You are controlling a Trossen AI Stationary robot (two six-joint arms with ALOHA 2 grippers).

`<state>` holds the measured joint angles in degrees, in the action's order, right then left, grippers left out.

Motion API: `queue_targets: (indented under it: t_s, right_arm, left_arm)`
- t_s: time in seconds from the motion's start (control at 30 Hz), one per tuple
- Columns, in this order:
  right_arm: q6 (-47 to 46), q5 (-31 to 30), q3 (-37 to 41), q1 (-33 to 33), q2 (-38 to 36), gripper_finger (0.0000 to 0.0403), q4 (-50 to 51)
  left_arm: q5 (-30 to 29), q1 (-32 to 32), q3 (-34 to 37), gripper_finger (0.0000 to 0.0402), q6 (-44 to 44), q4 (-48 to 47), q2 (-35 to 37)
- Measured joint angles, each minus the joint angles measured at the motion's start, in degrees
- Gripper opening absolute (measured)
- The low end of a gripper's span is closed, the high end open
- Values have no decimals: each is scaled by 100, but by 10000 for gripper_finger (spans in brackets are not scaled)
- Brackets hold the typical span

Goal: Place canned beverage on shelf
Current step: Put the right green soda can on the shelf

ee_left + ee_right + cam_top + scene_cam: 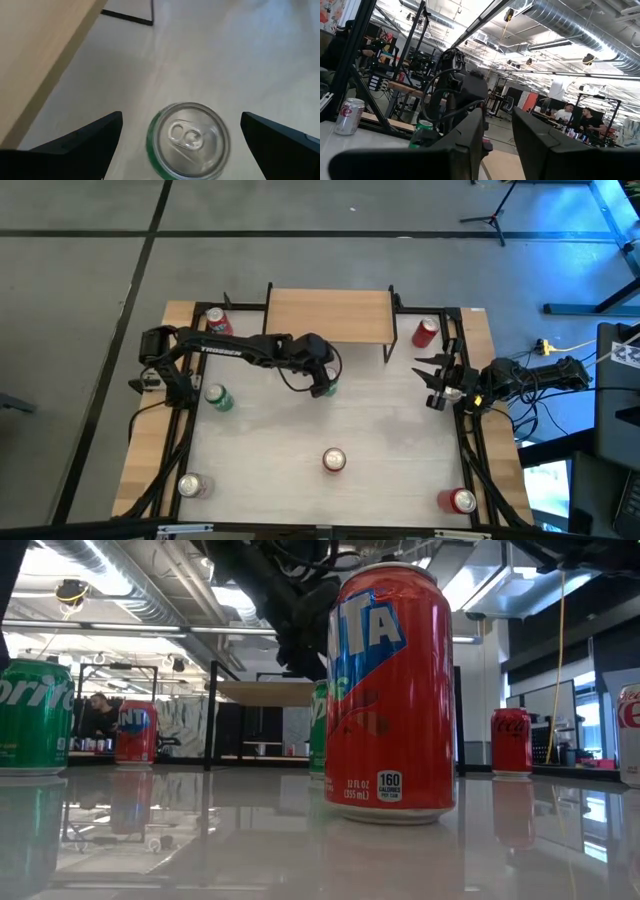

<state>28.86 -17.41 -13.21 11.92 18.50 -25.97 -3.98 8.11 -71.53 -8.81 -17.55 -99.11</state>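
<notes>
Two fingers of the left end effector [180, 137] stand wide apart above a green can [187, 141] (upright, near the shelf [328, 315]); right end effector's [437, 383] fingers: part open, holding nothing.

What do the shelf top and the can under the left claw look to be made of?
Shelf: light wood or wood-look laminate with a matte finish and faint grain, on thin black legs, probably metal. Green can below the open left claw: bright silvery metal lid with pull tab, likely aluminium, and a glossy printed wall.
</notes>
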Motion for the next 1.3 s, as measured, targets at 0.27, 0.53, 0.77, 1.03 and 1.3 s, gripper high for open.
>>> queue_targets:
  t_s: [0.27, 0.53, 0.77, 1.03, 1.3]
  right_arm:
    - [2, 2, 0, 0, 0, 105, -7]
    - [2, 2, 0, 0, 2, 105, -4]
    - [3, 4, 0, 4, 10, 105, -7]
    - [4, 4, 0, 4, 11, 105, -7]
    - [4, 4, 0, 4, 11, 105, -7]
  left_arm:
    - [-248, -2, 2, 396, 192, -8, -7]
    - [-120, -6, 11, 396, 193, -74, -272]
    - [-11, -4, 11, 396, 192, -130, -457]
    - [-118, -26, 11, 370, 176, -104, -457]
    - [-124, -30, 11, 296, 150, -95, -457]
